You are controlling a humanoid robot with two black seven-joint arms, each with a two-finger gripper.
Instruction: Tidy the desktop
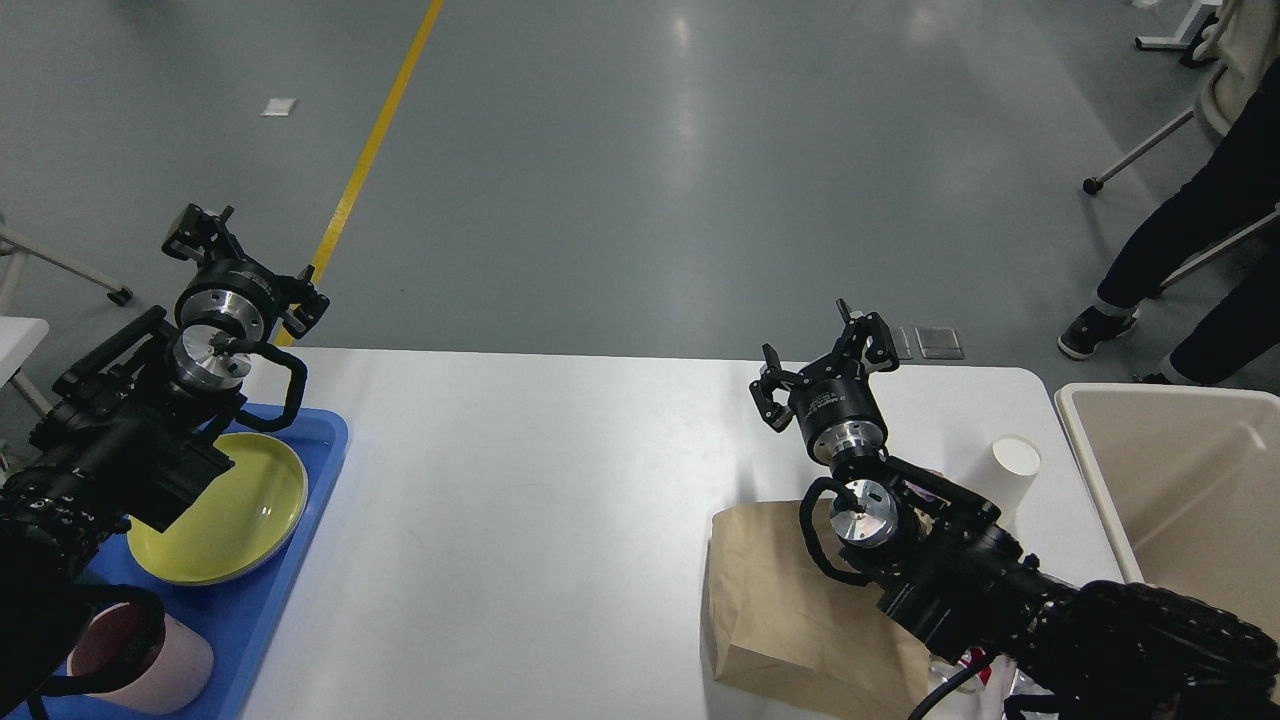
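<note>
Desktop [520, 480], white matte tabletop filling the lower frame, awaits clearing: both empty grippers, left [245, 265] and right [825, 365], gape open, so next the left must move over the blue tray.

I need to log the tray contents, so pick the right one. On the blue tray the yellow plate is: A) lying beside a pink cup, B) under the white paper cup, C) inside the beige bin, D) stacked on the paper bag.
A: the yellow plate lies on the blue tray, with the pink cup on the tray nearer the camera.
</note>
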